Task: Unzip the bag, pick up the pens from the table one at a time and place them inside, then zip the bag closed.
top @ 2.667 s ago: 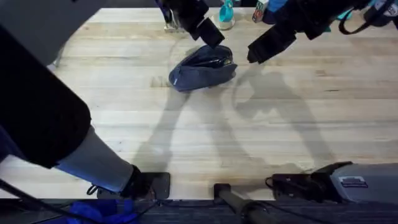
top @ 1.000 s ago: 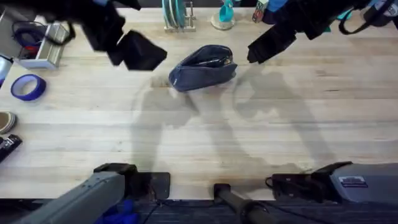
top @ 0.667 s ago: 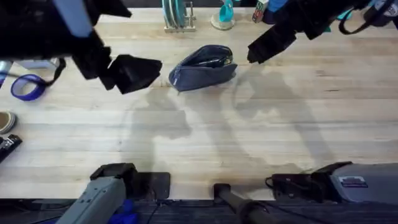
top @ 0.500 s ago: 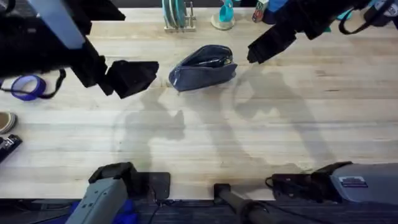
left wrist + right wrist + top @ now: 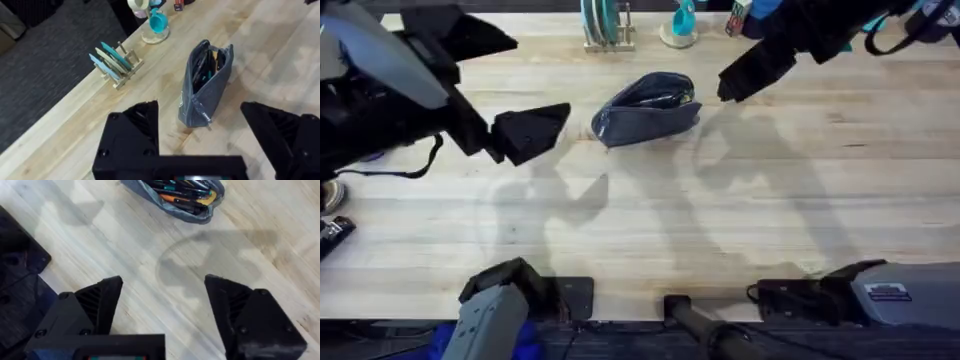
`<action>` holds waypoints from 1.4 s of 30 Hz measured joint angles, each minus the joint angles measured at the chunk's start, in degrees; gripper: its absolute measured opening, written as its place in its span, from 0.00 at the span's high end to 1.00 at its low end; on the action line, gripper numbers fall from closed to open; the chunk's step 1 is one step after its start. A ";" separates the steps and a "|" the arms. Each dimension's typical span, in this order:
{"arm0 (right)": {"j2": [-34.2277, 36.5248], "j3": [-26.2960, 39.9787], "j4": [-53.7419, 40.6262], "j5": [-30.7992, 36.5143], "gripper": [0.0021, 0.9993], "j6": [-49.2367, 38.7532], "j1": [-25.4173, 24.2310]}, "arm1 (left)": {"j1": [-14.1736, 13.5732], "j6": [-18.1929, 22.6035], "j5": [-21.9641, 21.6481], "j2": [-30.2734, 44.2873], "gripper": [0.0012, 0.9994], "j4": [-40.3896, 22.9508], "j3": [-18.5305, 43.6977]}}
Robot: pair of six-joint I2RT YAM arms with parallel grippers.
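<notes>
Blue-grey fabric pencil pouch point(image 5: 646, 109) sat unzipped on the light wooden plank table point(image 5: 720, 220), dark-and-orange stick pens point(image 5: 185, 192) already poking out of its mouth. Left gripper point(image 5: 532, 131) spread wide, hanging well off the pouch's tab end. Right gripper point(image 5: 748, 70) also spread, near the other end. Biggest risk, probably: snagging a pen in the zipper, or dragging the unpinned pouch along instead of closing it.

Both arms are finished in matte black, with grey housings seen at the bases. Black angular fingers point(image 5: 135, 135) are fitted to each gripper. A black cable is looped beside the left arm.
</notes>
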 joint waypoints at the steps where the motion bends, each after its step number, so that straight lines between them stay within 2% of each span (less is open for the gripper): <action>1: 0.00 0.00 0.02 0.00 0.00 -0.01 0.01 | 1.29 0.39 1.26 0.55 0.01 0.10 -0.34; 5: 0.00 0.00 0.02 0.00 0.00 -0.02 0.00 | 5.85 2.65 6.20 3.93 0.01 0.24 -1.52; 8: 0.00 0.00 0.02 0.00 0.00 0.00 0.00 | 7.16 4.44 8.65 6.52 0.01 0.23 -1.95; 12: 0.00 0.00 0.02 0.00 0.00 -0.02 0.01 | 7.63 6.71 10.92 10.36 0.01 0.29 -2.02; 20: 0.00 0.00 0.02 0.00 0.00 -0.01 0.00 | 7.82 11.02 12.36 22.33 0.01 2.00 -2.03; 26: 0.00 0.00 0.02 0.00 0.00 -0.01 0.00 | 7.84 12.24 15.24 30.74 0.01 6.44 -2.09; 32: 0.00 0.00 0.02 0.00 0.00 -0.02 0.00 | 7.89 12.83 17.03 36.81 0.01 6.84 -2.09; 42: 0.00 0.00 0.01 0.00 0.00 0.00 0.00 | 8.52 19.84 18.68 44.61 0.01 6.86 -2.12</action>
